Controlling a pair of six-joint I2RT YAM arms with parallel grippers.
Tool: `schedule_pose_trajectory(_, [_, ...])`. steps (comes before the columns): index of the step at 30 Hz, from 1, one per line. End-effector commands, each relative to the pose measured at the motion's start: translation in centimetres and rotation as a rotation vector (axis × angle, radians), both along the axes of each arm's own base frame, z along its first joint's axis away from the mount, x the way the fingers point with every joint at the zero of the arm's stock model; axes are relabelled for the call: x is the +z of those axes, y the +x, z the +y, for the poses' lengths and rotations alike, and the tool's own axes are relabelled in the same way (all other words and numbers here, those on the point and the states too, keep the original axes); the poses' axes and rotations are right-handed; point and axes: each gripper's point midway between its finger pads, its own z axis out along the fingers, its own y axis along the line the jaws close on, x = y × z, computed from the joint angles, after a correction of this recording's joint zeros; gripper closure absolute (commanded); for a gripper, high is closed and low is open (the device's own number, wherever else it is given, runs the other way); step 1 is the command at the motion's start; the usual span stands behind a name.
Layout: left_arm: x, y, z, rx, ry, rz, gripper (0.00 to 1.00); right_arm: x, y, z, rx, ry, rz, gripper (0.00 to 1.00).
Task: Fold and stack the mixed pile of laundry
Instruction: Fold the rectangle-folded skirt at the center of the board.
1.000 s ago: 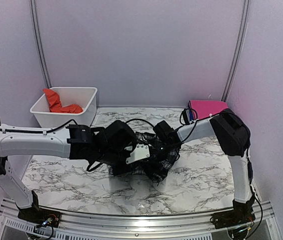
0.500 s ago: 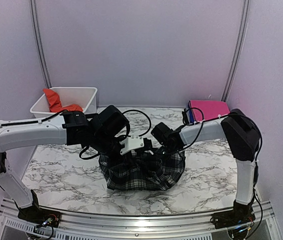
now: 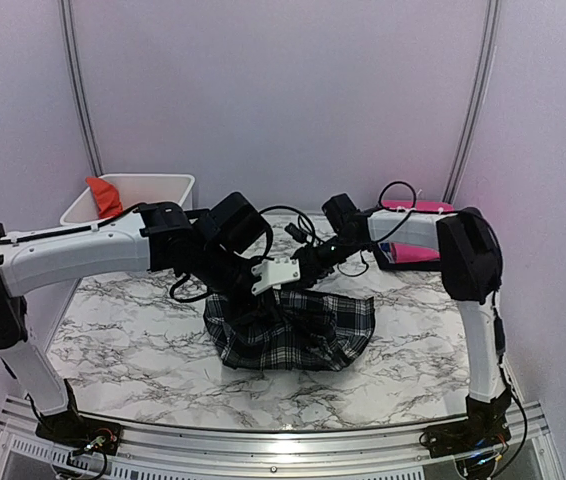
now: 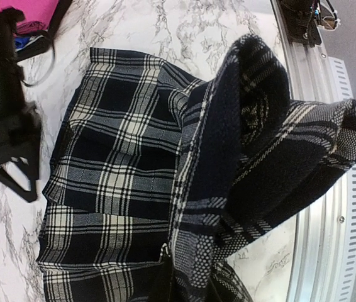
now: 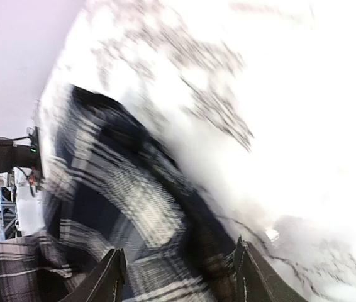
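Note:
The black-and-white plaid shirt [image 3: 293,330] lies bunched and part folded on the marble table, and it fills the left wrist view [image 4: 134,157]. My left gripper [image 3: 266,293] is raised high above the table, shut on a fold of the plaid cloth [image 4: 178,286]. My right gripper [image 3: 305,257] hangs just above the shirt's far edge, open and holding nothing [image 5: 178,277]; that view is blurred. The orange t-shirt [image 3: 103,196] lies in the white bin.
The white bin [image 3: 153,188] stands at the back left corner. A folded pink garment [image 3: 418,207] lies at the back right, partly behind the right arm. Bare marble table [image 3: 113,335] shows on both sides of the shirt. A metal rail [image 4: 329,239] edges the table.
The right gripper opened, let go of the plaid shirt and rose toward the back. The left gripper lifted its fold a little higher.

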Motion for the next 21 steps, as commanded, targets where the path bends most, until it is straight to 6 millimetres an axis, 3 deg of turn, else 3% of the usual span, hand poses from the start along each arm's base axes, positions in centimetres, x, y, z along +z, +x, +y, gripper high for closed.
schedule_pose_trajectory(1, [0.2,2.5,-0.8,-0.004,0.002,-0.007,0.92,-5.9,-1.7,-0.2,-0.003,-0.090,0.138,0.46])
schedule_pose_trajectory(4, [-0.4,4.2,-0.6,0.016,0.021,-0.011,0.92,-6.8,-3.3,0.4,0.033,-0.064,0.181,0.51])
schedule_pose_trajectory(10, [-1.1,7.9,-0.5,0.054,0.044,-0.043,0.91,-6.3,-7.5,2.3,0.149,0.009,0.255,0.63])
schedule_pose_trajectory(13, [-1.6,8.7,-0.7,0.053,0.040,-0.030,0.90,-5.9,-9.4,3.2,0.198,0.018,0.268,0.65])
schedule_pose_trajectory(17, [-3.9,8.9,-0.9,0.044,0.071,0.011,0.87,-5.6,-9.5,3.0,0.188,0.025,0.271,0.65])
schedule_pose_trajectory(21, [-6.4,9.3,-0.5,0.065,0.113,0.048,0.82,-5.0,-7.3,2.3,0.133,0.025,0.251,0.58])
